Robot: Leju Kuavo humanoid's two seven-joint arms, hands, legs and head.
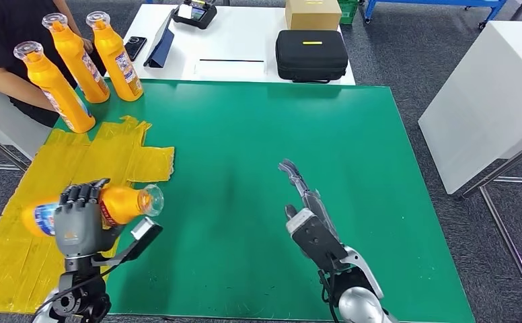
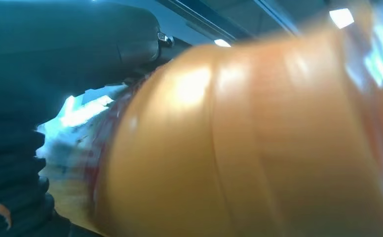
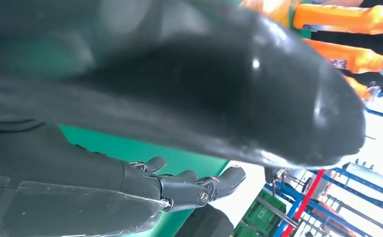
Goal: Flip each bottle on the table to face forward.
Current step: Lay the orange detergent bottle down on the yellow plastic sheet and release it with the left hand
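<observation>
The left hand (image 1: 78, 225) is letting go of the orange plastic bottle with a blue label and clear cap (image 1: 110, 205), fingers still around its body, with it sideways over the yellow sheet (image 1: 120, 158) beside the green mat (image 1: 258, 168). The right hand (image 1: 307, 215) is hovering over the mat, fingers apart. Judging by this, moving fast with an opening hand should be letting the bottle go.

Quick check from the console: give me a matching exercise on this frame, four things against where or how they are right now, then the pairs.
Things:
1. left hand
2. right hand
3. three upright bottles
4. black case

States:
A. on the white table beyond the green mat
B. letting go of an orange bottle lying sideways, cap toward the right
C. fingers stretched out over the green mat, holding nothing
D. standing at the mat's far left corner

Pairs: 1-B, 2-C, 3-D, 4-A. That orange bottle is over the yellow sheet's edge.
</observation>
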